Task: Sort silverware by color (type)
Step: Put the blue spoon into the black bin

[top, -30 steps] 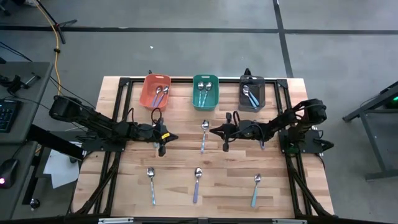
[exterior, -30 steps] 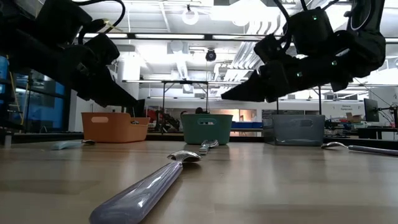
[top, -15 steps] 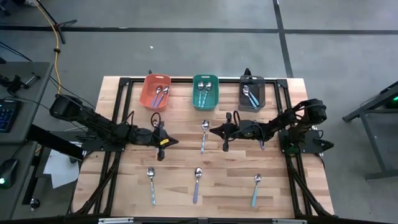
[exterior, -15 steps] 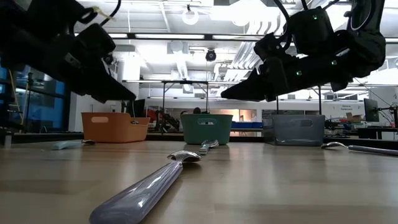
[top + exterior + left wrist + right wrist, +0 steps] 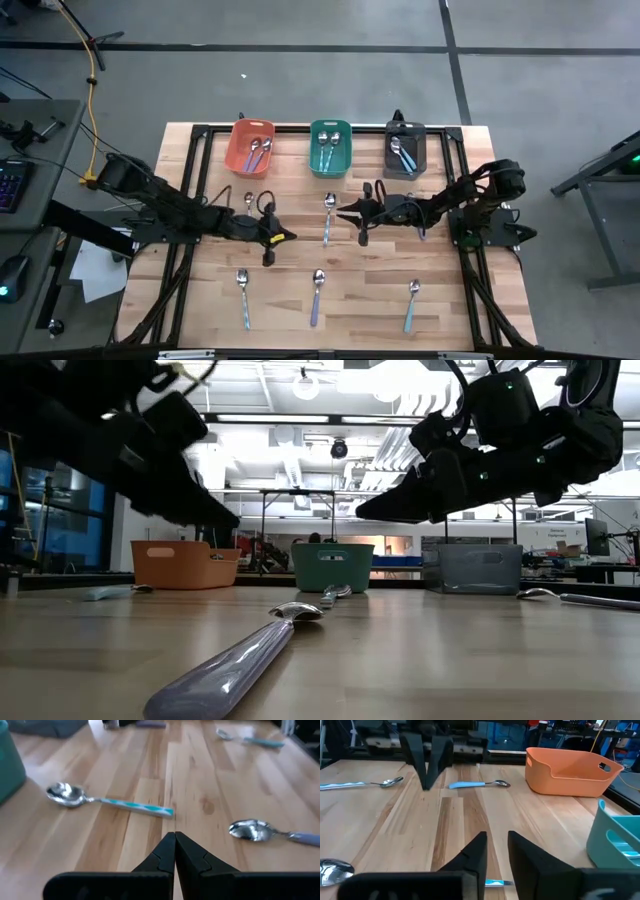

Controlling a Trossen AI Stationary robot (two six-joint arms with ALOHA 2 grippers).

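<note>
My left gripper (image 5: 281, 237) hangs shut above bare wood left of the table's middle, touching nothing; its shut fingers (image 5: 175, 845) point toward a teal-handled spoon (image 5: 110, 802) and a purple-handled spoon (image 5: 270, 832). My right gripper (image 5: 345, 211) hovers open by the teal-handled spoon (image 5: 328, 217), which lies flat mid-table. A light blue spoon (image 5: 475, 784) lies flat behind the left arm. Three more spoons lie in a near row: pale-handled (image 5: 243, 295), purple (image 5: 317, 295) and light blue (image 5: 413, 303). Both grippers are off the table in the low view.
Along the far edge stand an orange bin (image 5: 251, 146), a teal bin (image 5: 330, 147) and a dark grey bin (image 5: 405, 149), each holding spoons. Bare wood lies between the two grippers and the near row. The purple spoon (image 5: 240, 660) fills the low view's foreground.
My left gripper has moved toward the table's right and a little toward the near edge, staying shut and above the wood. A light blue spoon behind the arm has come into sight. The right arm has kept still.
</note>
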